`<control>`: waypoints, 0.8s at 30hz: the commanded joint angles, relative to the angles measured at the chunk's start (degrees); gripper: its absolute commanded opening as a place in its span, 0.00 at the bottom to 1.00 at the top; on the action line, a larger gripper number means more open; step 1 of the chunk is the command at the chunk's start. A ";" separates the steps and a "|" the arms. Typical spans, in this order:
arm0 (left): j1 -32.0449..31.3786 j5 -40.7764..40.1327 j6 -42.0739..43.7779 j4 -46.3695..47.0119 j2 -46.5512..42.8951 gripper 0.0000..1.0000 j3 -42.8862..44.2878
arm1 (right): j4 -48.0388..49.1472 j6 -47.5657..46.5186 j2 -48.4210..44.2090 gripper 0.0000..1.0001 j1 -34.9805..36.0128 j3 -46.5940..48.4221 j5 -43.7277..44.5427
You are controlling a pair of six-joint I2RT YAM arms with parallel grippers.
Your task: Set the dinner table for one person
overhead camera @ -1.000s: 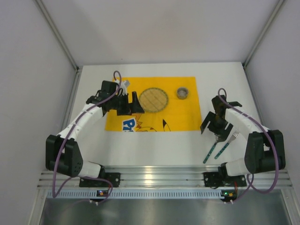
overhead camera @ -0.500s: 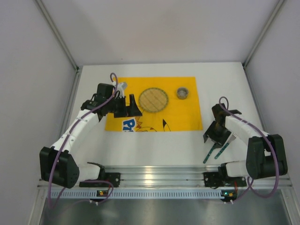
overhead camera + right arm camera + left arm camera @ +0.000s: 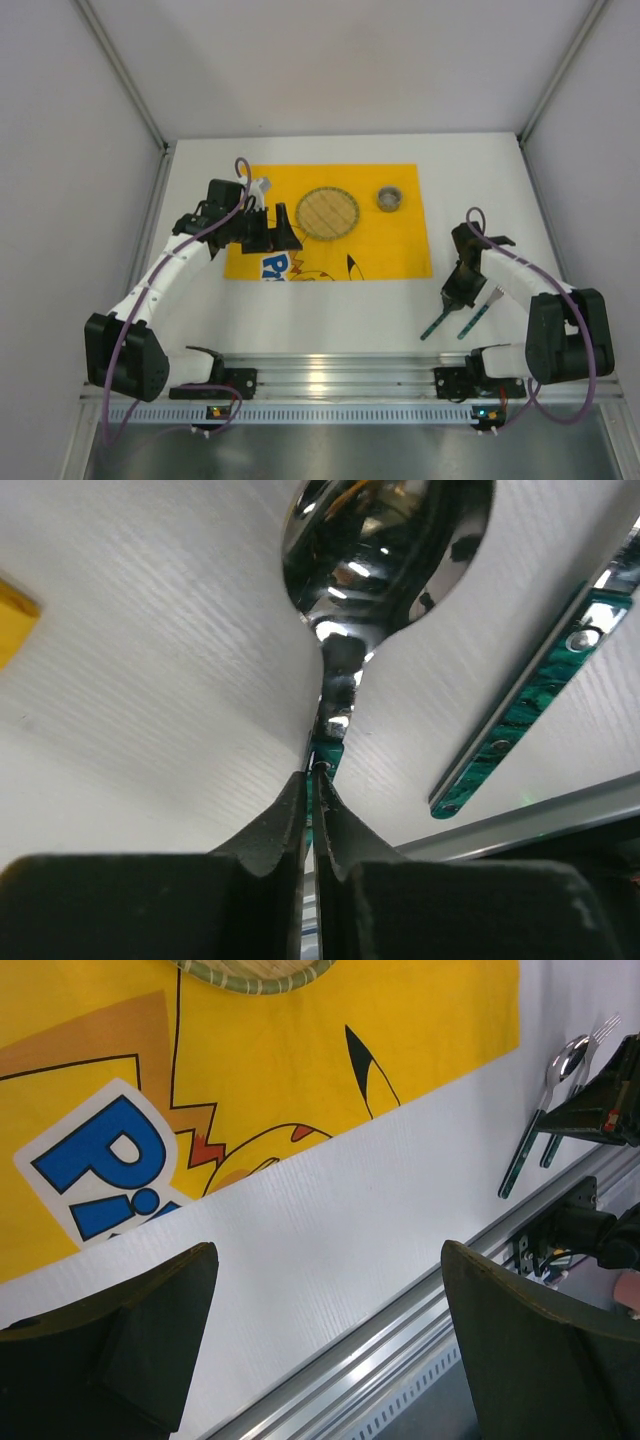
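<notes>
Dinner table (image 3: pixel 330 310): right end effector (image 3: pixel 312 772) clamps spoon (image 3: pixel 340 665); left end effector (image 3: pixel 328 1260) gapes, empty, beside woven plate (image 3: pixel 327 212).

The left arm (image 3: pixel 165 270) and right arm (image 3: pixel 520 272) each had white tubular links between chunky black joint housings. A purple cable (image 3: pixel 239 166) ran along each arm down to the black bases (image 3: pixel 220 378) at the bottom of the frame. The left tool (image 3: pixel 326 1260) had broad, matte, dark wedge-shaped fingers (image 3: pixel 130 1340), while the right tool (image 3: pixel 312 780) had black fingers (image 3: pixel 265 840) that tapered to thin curved tips.
</notes>
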 commanded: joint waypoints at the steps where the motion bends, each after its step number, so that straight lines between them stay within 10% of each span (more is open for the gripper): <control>1: 0.04 -0.52 0.39 -0.64 -1.62 0.98 -0.35 | 5.88 -1.06 1.89 0.00 -0.23 -0.91 0.92; 10: 0.04 -0.78 0.22 -0.99 -1.53 0.98 0.00 | -2.21 -4.58 -0.92 0.02 0.21 8.86 5.15; 16: 0.13 -0.61 0.04 -0.81 -1.27 0.98 0.17 | -1.69 -5.81 -2.24 0.45 0.21 7.55 3.83; 24: 0.04 -0.61 0.83 -1.96 -0.22 0.98 1.58 | 1.47 -5.73 -0.66 0.50 0.29 4.12 3.12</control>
